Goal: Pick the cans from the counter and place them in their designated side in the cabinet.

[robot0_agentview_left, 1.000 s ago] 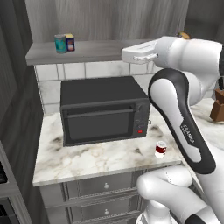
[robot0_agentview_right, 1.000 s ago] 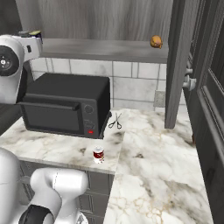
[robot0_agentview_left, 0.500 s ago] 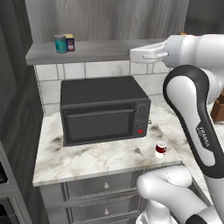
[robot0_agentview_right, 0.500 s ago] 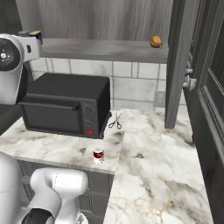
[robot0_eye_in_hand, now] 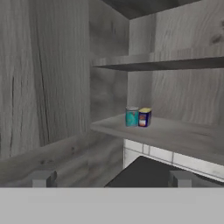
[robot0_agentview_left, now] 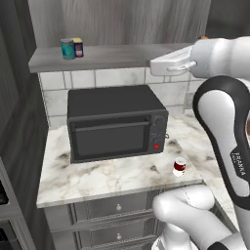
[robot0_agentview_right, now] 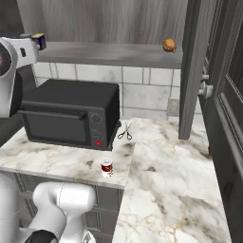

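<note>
The claw (robot0_eye_in_hand: 110,178) is standing fully open and gripping nothing, facing into the cabinet (robot0_eye_in_hand: 52,78). Ahead, the yellow-topped can (robot0_eye_in_hand: 145,117) is sitting touching the teal can (robot0_eye_in_hand: 131,116) near the left end of the shelf board (robot0_agentview_left: 112,57). Below, the red can (robot0_agentview_left: 179,166) is standing upright near the front edge of the bench (robot0_agentview_left: 112,176), just right of the microwave (robot0_agentview_left: 114,122). Scissors (robot0_agentview_right: 125,131) are lying behind.

Blk microwave (robot0_agentview_left: 114,122), scissors (robot0_agentview_right: 125,131) just beside it; teal can (robot0_agentview_left: 67,49), brown-orange food lump (robot0_agentview_right: 169,45) up high.
</note>
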